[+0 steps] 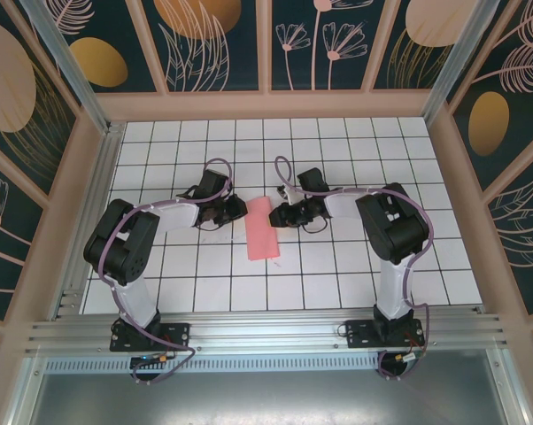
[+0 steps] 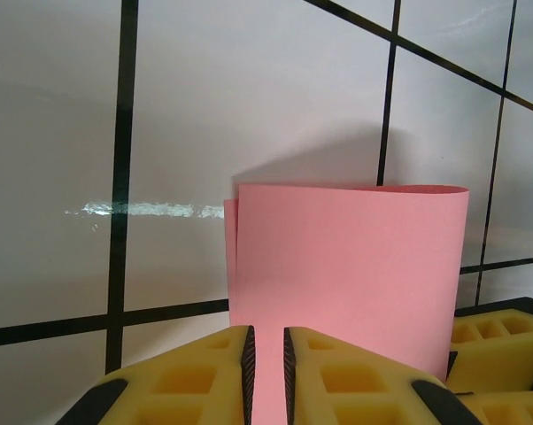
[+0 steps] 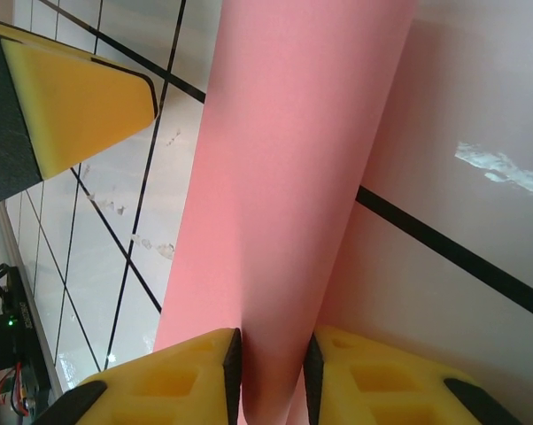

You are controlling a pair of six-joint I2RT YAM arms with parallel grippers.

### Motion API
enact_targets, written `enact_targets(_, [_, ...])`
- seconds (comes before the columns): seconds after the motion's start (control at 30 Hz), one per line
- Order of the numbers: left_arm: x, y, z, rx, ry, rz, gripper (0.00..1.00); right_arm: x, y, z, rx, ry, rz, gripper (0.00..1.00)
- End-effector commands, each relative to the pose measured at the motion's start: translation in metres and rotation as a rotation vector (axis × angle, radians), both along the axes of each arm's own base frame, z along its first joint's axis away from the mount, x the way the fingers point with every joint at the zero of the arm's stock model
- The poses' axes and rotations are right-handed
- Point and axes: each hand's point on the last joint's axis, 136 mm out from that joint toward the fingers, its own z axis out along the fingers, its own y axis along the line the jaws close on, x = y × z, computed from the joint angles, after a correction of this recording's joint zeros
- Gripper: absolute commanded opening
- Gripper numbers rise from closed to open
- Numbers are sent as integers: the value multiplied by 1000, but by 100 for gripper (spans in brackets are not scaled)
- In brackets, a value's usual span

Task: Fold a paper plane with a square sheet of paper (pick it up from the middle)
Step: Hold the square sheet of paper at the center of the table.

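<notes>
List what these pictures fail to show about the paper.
- Top external: any crease in the pink paper sheet, too small to tell.
- Left wrist: the sheet's near edge, hidden behind the left tool.
- Right wrist: the sheet's far end, cut off by the top edge.

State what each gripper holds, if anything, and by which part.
The left gripper holds nothing; the right gripper pinches the folded pink paper sheet by its right long edge, near the far end.
</notes>
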Motion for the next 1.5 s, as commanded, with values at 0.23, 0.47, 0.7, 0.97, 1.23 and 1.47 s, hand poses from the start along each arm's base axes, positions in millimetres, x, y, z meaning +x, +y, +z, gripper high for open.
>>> enact_targets(0.23, [6, 6, -14, 61, -2, 18, 12, -4, -11, -24, -80, -1, 39, 30])
enact_targets(0.47, [7, 2, -11, 42, -12, 1, 13, -3, -12, -26, -88, -14, 50, 26])
enact_targets(0.7, [5, -4, -4, 14, -21, -28, 15, -1, -10, -27, -88, -13, 56, 24])
enact_targets(0.97, [8, -1, 7, 10, -45, -3, 15, 0, -12, -30, -105, -14, 59, 28])
enact_targets(1.23, [10, 6, -14, 55, -8, 41, 11, 0, -10, -30, -151, -58, 87, 29])
enact_targets(1.47, [13, 7, 7, 48, -60, 40, 14, 3, -6, -28, -171, -86, 101, 28])
